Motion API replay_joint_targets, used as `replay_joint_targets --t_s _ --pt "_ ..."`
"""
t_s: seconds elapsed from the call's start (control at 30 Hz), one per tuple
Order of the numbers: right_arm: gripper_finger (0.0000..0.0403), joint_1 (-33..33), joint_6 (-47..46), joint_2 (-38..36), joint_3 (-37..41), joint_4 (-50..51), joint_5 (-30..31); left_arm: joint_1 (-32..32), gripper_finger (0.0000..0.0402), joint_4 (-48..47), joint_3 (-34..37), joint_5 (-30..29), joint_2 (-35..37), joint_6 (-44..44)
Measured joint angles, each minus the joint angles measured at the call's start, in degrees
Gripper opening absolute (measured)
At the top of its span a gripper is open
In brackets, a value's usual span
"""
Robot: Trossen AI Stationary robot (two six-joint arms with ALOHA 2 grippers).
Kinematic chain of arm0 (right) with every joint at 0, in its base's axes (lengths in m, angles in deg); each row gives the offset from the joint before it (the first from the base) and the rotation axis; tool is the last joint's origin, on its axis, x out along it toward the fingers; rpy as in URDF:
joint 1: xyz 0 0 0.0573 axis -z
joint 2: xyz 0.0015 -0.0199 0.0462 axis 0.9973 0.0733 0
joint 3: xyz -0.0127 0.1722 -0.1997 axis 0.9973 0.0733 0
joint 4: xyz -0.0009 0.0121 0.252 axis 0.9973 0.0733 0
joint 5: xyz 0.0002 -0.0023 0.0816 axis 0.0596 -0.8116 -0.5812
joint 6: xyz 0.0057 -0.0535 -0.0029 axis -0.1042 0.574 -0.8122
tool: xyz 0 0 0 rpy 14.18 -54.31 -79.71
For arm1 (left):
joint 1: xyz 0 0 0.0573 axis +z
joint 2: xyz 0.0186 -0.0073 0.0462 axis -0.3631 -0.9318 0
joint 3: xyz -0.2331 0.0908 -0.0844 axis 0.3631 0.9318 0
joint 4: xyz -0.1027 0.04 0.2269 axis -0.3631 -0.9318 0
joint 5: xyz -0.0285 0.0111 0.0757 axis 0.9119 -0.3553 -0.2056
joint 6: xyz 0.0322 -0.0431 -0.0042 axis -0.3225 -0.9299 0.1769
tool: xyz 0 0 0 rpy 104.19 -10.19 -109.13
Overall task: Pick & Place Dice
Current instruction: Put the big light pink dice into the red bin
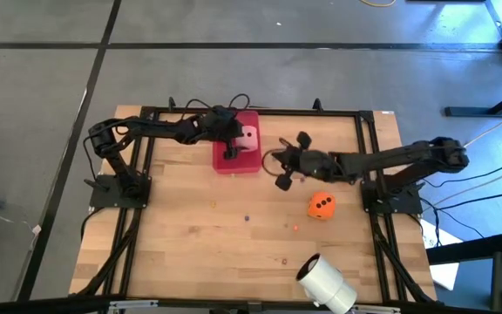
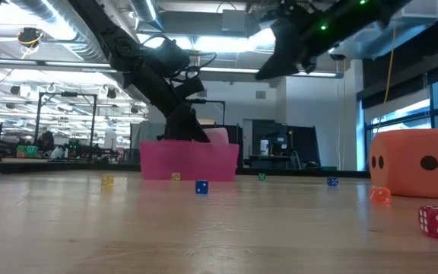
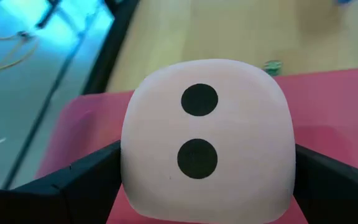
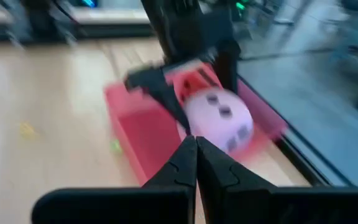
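Left gripper [image 1: 238,137] sits just above centre in the high view, over the red tray [image 1: 231,163], its dark fingers [image 3: 79,177] clamped on either side of the pale pink die [image 3: 207,140], which fills the left wrist view with a rounded, soft-looking face bearing two black pips one above the other. That translucent red tray lies on the wooden surface [image 1: 199,227] near its upper edge, and besides the pink die it appears to hold a red die [image 1: 231,153] close to its left wall, though that one is largely hidden by the gripper. In the low view the tray shows as a pink box left of centre, with the left arm slanting down into it from the upper left. Reaching in from the frame's right edge of the high view, the right arm stretches level toward the middle, and the right gripper [image 1: 283,164] hangs just right of the tray with nothing between its fingers, which the right wrist view shows pressed together tip to tip. Lower right of it, an orange die [image 1: 322,206] with dark pips rests on the surface by itself, well apart from the tray. Near the bottom edge, right of centre, a white cylinder roll [image 1: 327,284] lies on its side.
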Motion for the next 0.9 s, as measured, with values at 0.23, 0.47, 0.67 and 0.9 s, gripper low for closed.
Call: replay_joint_targets --t_s 0.23,0.47,0.67,0.9 --pt "0.0004 7.4 0.3 1.6 -0.2 -10.0 -14.1 -0.6 0.04 1.2 0.0 -0.8 0.0 2.0" --pt "0.0002 10.9 0.1 10.7 -0.1 -17.3 -15.2 -0.5 0.04 1.9 0.0 -2.4 0.0 1.9" --pt "0.0001 12.4 0.1 19.8 -3.2 -21.9 -15.2 -0.5 0.04 1.8 0.0 -2.4 0.0 1.9" --pt "0.0001 14.0 1.8 27.3 -10.2 -21.8 -15.3 -0.5 0.04 1.8 0.0 -2.5 0.0 2.1"
